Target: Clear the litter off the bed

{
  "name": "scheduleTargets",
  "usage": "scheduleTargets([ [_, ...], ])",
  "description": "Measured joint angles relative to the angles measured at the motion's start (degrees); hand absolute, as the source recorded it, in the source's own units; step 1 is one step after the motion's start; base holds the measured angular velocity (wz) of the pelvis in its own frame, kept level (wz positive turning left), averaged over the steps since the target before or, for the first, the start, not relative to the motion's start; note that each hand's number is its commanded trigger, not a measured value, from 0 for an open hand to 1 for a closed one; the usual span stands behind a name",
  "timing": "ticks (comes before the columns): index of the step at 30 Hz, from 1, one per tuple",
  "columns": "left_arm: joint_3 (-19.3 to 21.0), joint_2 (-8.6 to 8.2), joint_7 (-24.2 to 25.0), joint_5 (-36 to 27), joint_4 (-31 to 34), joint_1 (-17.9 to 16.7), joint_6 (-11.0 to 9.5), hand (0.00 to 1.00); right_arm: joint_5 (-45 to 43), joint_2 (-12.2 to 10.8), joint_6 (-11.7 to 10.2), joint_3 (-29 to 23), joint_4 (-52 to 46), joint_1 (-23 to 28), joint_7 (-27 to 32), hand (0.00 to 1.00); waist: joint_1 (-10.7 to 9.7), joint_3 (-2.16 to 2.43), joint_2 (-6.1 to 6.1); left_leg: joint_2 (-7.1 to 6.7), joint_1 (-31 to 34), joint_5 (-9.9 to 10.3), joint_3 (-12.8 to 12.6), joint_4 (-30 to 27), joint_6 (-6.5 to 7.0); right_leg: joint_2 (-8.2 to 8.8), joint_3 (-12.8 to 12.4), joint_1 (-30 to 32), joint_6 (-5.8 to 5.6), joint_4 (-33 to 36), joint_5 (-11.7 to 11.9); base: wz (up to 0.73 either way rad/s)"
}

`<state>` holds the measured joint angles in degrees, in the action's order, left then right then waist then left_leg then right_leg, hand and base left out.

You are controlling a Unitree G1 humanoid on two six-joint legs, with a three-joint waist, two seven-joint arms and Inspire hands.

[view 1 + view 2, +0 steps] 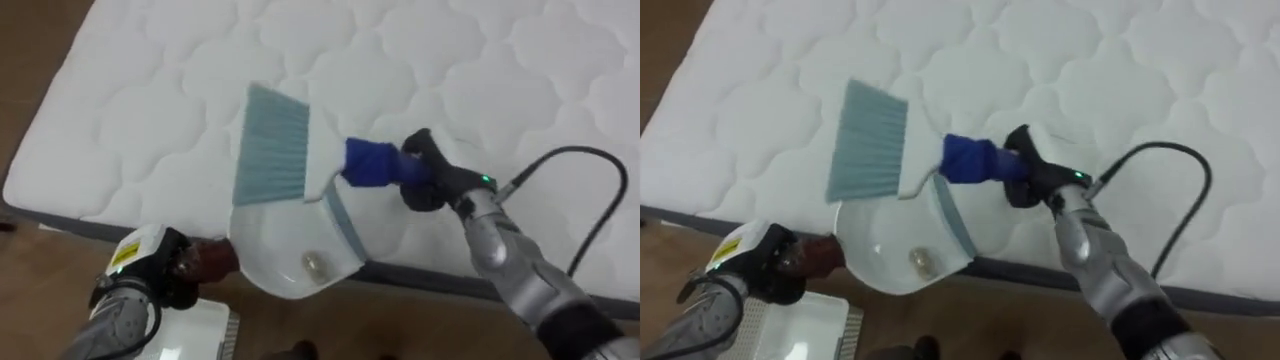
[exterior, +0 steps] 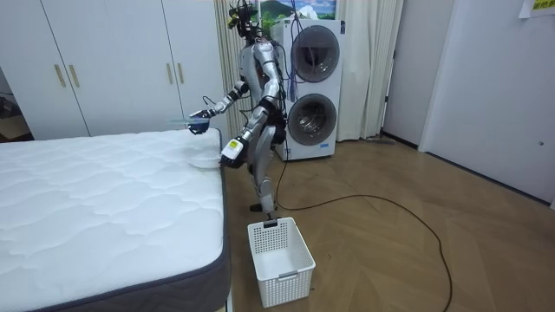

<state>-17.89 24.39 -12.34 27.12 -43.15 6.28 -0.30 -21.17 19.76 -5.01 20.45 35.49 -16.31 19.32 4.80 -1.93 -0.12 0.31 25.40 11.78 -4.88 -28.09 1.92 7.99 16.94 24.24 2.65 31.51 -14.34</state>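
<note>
A hand brush with pale blue-grey bristles (image 1: 270, 145) and a blue handle (image 1: 372, 164) hangs over the white quilted mattress (image 1: 150, 110). My right hand (image 1: 432, 178) is shut on that handle. Just below the bristles, at the mattress edge, a white dustpan (image 1: 280, 235) holds a small crumpled bit of rubbish (image 1: 315, 263). My left hand (image 1: 178, 268) is shut on the dustpan's dark reddish handle (image 1: 214, 256). In the room view I stand beside the bed (image 2: 104, 199), with the brush (image 2: 198, 124) held out over it and the dustpan (image 2: 205, 160) at its edge.
A white slatted basket (image 2: 279, 258) stands on the wooden floor by the bed's corner, and its rim (image 1: 205, 330) lies under my left arm. A stacked washer and dryer (image 2: 312, 87) stand behind me. White wardrobes (image 2: 113, 61) line the wall.
</note>
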Motion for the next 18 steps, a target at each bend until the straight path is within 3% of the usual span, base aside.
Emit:
scheduleTargets([
  [2, 1.5, -0.49, -0.4, 0.0, 0.8, -1.2, -0.1, 1.00, 2.9, 0.3, -0.4, -3.3, 0.0, 2.2, 2.2, 0.09, -0.6, 0.12, -0.10, -0.10, -1.2, -0.1, -0.4, 0.9, 0.14, -0.04, -0.4, -0.9, -0.25, -0.7, 0.2, -0.11],
  [3, 2.7, -1.04, -0.8, 0.0, 1.5, -2.1, -0.1, 1.00, 3.7, 0.3, -0.4, -5.5, 0.0, 3.6, 3.8, 0.00, -1.1, 0.26, -0.16, -0.10, -2.4, -0.2, -0.8, 1.6, 0.21, -0.11, -0.6, -1.9, -0.39, -1.2, 0.2, -0.13],
  [5, 4.1, -1.45, -0.9, 0.0, 2.4, -3.4, -0.2, 1.00, 5.4, 0.4, -0.5, -7.7, 0.0, 5.1, 6.1, 0.00, -1.8, 0.55, -0.17, -0.09, -4.3, -0.5, -1.2, 3.4, 0.32, -0.44, -1.0, -3.6, -0.71, -2.9, 0.6, -0.11],
  [8, 5.0, -1.60, -0.9, 0.1, 4.0, -5.2, -0.3, 1.00, 6.2, 0.5, -0.8, -10.8, 0.0, 7.4, 8.4, 0.00, -3.3, 1.45, -0.11, 0.05, -7.3, -1.0, -1.3, 5.5, 0.29, -1.37, -1.2, -7.0, -1.12, -6.0, 1.5, -0.05],
  [10, 6.0, -2.11, -0.9, 0.6, 5.2, -6.7, -0.3, 1.00, 6.8, 0.6, -0.9, -12.0, -0.1, 8.7, 9.0, 0.00, -3.8, 1.70, -0.23, -0.07, -9.8, -1.0, -1.5, 6.9, 0.29, -1.42, -1.2, -9.3, -1.31, -7.0, 1.7, -0.06],
  [14, 9.4, -3.88, -0.5, 1.3, 8.9, -9.7, -0.4, 1.00, 10.0, 0.5, -0.9, -15.1, -1.4, 10.9, 10.1, 0.00, -3.5, 1.94, -0.38, -0.12, -13.6, -1.0, -2.4, 9.3, 0.26, -2.10, -2.9, -12.1, -1.72, -9.0, 1.9, -0.10],
  [18, 11.7, -4.81, -0.4, 1.2, 11.4, -11.4, -0.4, 1.00, 12.0, 0.4, -1.3, -16.3, -3.5, 11.2, 12.6, 0.00, -3.7, 1.93, -0.45, -0.15, -16.5, -1.0, -2.5, 10.6, 0.23, -2.33, -2.8, -15.1, -1.80, -10.4, 1.8, -0.01],
])
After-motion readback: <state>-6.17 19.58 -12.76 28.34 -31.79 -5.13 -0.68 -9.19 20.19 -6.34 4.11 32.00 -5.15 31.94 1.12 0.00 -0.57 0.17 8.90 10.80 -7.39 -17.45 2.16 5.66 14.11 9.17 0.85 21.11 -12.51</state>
